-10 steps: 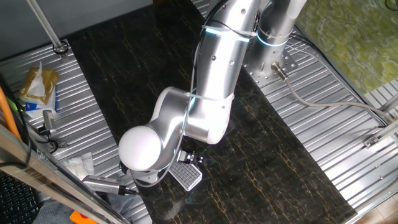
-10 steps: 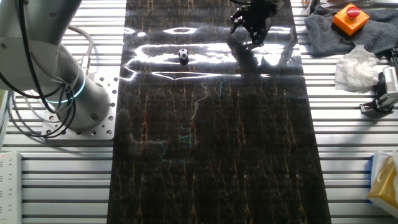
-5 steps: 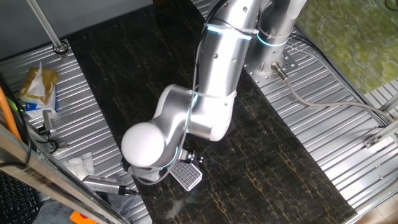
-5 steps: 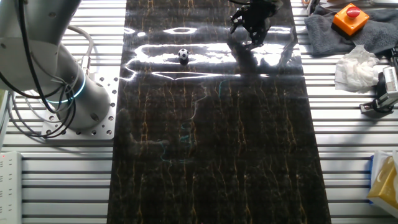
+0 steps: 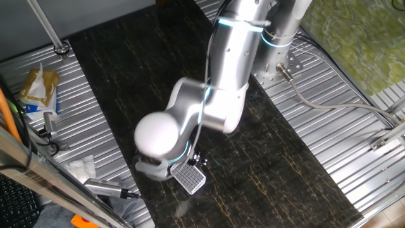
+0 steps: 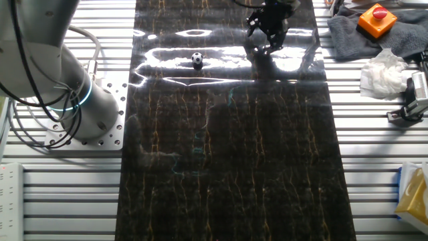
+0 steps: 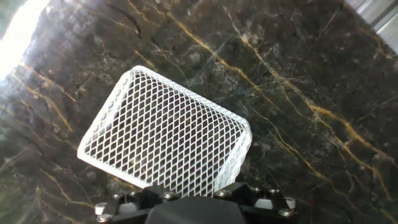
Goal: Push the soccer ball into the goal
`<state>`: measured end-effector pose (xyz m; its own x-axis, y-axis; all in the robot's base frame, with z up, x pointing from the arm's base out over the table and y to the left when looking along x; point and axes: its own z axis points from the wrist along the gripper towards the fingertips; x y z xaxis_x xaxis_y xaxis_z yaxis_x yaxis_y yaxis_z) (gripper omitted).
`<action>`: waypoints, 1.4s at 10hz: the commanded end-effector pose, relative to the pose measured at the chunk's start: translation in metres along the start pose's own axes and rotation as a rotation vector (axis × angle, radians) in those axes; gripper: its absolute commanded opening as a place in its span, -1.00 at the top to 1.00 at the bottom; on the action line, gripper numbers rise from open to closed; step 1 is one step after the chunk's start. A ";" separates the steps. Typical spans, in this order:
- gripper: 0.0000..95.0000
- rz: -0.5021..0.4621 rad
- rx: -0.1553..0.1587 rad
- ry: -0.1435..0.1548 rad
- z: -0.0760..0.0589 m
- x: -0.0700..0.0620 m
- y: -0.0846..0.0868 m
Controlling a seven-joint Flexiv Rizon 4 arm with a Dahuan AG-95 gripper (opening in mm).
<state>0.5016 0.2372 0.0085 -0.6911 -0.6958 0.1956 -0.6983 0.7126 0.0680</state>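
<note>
The soccer ball [image 6: 196, 59], tiny and white with black patches, rests on the dark marble strip in the other fixed view. It is well to the left of my gripper [image 6: 269, 30]. The goal [image 5: 190, 178], a small white frame with mesh, lies on the marble just under the gripper [image 5: 195, 159]. In the hand view its mesh [image 7: 165, 134] fills the middle, directly ahead of the gripper's dark base [image 7: 193, 208]. The fingertips do not show there, so how the jaws stand is unclear. The arm hides the ball in one fixed view.
An orange-topped button [image 6: 376, 18] sits on a grey cloth [image 6: 348, 30] right of the marble. Crumpled white paper [image 6: 382, 72] and a black clamp [image 6: 408, 107] lie further down. The arm's base [image 6: 87, 114] stands on the left ribbed plate. A yellow packet [image 5: 39, 85] lies at the lower right.
The arm's elbow and wrist have swung up and to the right in one fixed view. The gripper has shifted only slightly. The goal and the ball have stayed where they were.
</note>
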 end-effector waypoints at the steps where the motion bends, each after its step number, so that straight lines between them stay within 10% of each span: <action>1: -0.60 -0.007 0.031 -0.056 0.000 0.000 0.000; 12: -0.60 0.007 0.023 -0.073 0.000 0.000 0.000; 14: -1.00 0.023 0.028 -0.065 0.000 0.000 0.000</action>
<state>0.5008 0.2366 0.0093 -0.7185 -0.6833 0.1299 -0.6848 0.7277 0.0398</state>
